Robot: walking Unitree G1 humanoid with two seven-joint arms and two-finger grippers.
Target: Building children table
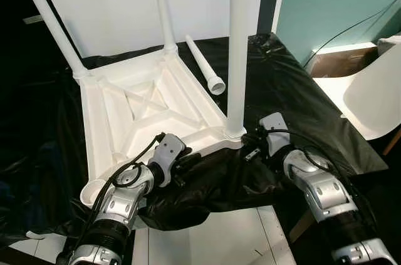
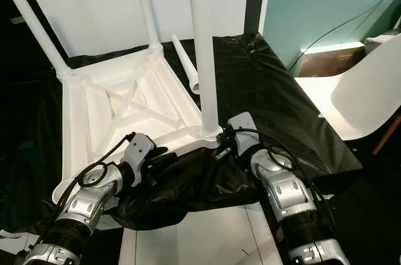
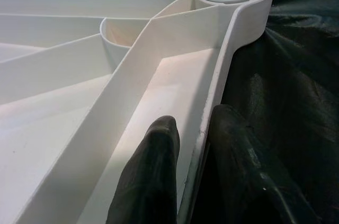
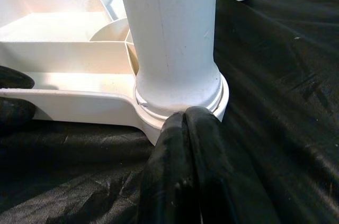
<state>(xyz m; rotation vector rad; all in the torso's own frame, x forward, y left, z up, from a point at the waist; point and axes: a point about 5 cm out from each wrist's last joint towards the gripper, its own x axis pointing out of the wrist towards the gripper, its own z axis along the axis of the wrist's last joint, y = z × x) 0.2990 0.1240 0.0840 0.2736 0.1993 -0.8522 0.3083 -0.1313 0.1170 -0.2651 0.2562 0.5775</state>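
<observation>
Black-sheeted bench [image 1: 294, 83]: upturned white tabletop [image 1: 144, 111], three legs fitted. Left claw [image 1: 188, 163] clamped on the tabletop's near rim. Fourth leg [image 1: 203, 64] lies loose beside it, unfitted. Right claw [image 4: 185, 128], fingers together, touches the near-right leg [image 1: 238, 46] socket.

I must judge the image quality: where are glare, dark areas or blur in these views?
Left eye view: sharp; the black plastic sheet glints, the white upturned plastic table is bright but readable. Left wrist view: the left gripper fingers are soft, near-black. Right wrist view: the right gripper is dark; the white round leg stays detailed.
</observation>
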